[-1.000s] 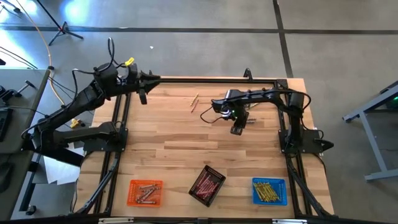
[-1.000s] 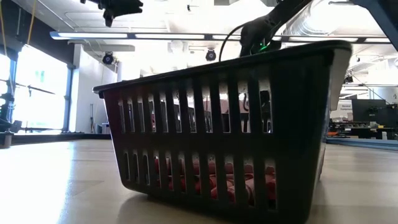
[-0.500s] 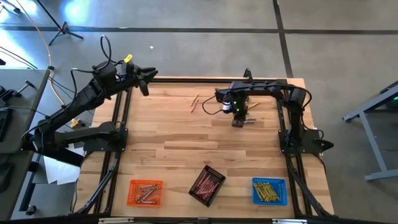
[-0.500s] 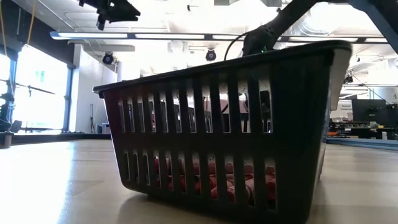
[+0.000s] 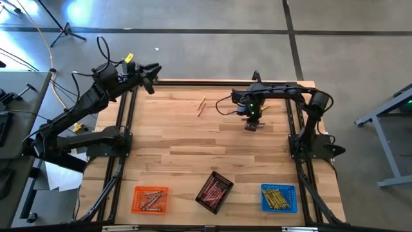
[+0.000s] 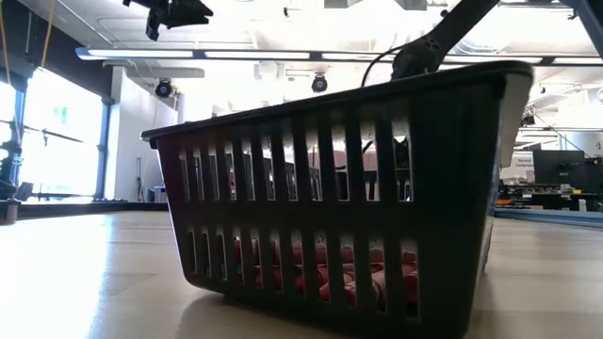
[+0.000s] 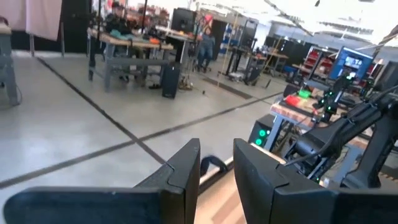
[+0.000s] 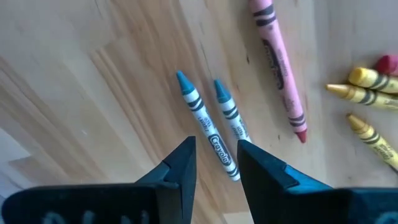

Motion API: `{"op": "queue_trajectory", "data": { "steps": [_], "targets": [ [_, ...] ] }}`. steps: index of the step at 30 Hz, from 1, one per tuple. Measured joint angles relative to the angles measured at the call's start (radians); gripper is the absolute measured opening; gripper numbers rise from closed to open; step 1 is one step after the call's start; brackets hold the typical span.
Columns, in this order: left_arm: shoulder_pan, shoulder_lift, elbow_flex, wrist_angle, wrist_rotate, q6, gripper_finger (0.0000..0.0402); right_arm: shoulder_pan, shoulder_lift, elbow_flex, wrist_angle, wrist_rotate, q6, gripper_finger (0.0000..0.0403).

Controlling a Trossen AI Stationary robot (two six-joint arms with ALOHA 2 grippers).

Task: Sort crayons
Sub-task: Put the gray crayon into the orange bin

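Several crayons lie flat on the wood under my right gripper (image 8: 214,146): two blue ones (image 8: 205,127) side by side, a pink one (image 8: 280,68) and yellow ones (image 8: 367,87). The gripper (image 5: 251,124) points down over them at the table's far right, its fingers a narrow gap apart above one blue crayon's end, with nothing gripped. Two more crayons (image 5: 201,105) lie farther left. My left gripper (image 5: 153,69) is raised level over the far left corner, slightly open (image 7: 216,149) and empty.
Three trays stand along the near edge: orange (image 5: 150,200), black (image 5: 214,191) with red crayons and blue (image 5: 279,198) with yellow crayons. The black basket (image 6: 330,188) fills the low view. The table's middle is bare wood (image 5: 193,142).
My right gripper has shifted slightly toward the table's far edge, staying low and pointing down. My left gripper has tilted up a little from nearly level to level and shifted toward the far edge.
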Motion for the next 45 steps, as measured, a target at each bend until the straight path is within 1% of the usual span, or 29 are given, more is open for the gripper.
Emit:
{"op": "queue_trajectory", "data": {
  "steps": [4, 7, 15, 20, 24, 29, 30, 31, 35, 40, 45],
  "targets": [
    [0.0, 0.0, 0.0, 0.016, 0.0, 0.011, 0.0085, 0.0, -0.013, -0.026, 0.042, -0.01, -0.004, 0.0103],
    [0.0, 0.0, 0.0, 0.02, 0.0, -0.012, 0.0085, 0.0, -0.013, -0.057, 0.059, -0.034, -0.026, 0.0103],
    [0.0, 0.0, 0.0, 0.02, 0.0, -0.013, 0.0085, -0.002, -0.018, -0.137, 0.153, -0.032, -0.007, 0.0103],
    [0.0, 0.0, 0.0, 0.02, 0.001, -0.029, 0.0085, -0.002, -0.018, -0.154, 0.169, -0.038, 0.0, 0.0101],
    [0.0, 0.0, 0.0, 0.019, 0.001, -0.039, 0.0085, 0.0, -0.016, -0.145, 0.163, -0.037, 0.005, 0.0079],
    [0.0, 0.0, 0.0, 0.019, 0.001, -0.04, 0.0085, 0.0, -0.013, -0.128, 0.154, -0.051, 0.025, 0.0018],
    [0.0, 0.0, 0.0, 0.019, 0.001, -0.04, 0.0085, 0.0, -0.013, -0.124, 0.152, -0.052, 0.024, 0.0012],
    [0.0, 0.0, 0.0, 0.019, 0.001, -0.041, 0.0085, 0.0, -0.011, -0.12, 0.147, -0.053, 0.025, 0.0009],
    [0.0, 0.0, 0.0, 0.019, 0.001, -0.041, 0.0085, 0.0, -0.008, -0.104, 0.124, -0.061, 0.047, 0.002],
    [0.0, 0.0, 0.0, 0.018, 0.001, -0.04, 0.0085, 0.003, -0.033, -0.08, 0.109, -0.159, 0.091, 0.0008],
    [0.001, 0.0, 0.0, 0.019, 0.0, -0.036, 0.0085, 0.026, -0.101, -0.019, 0.132, -0.189, 0.168, 0.0007]
  ]
}}
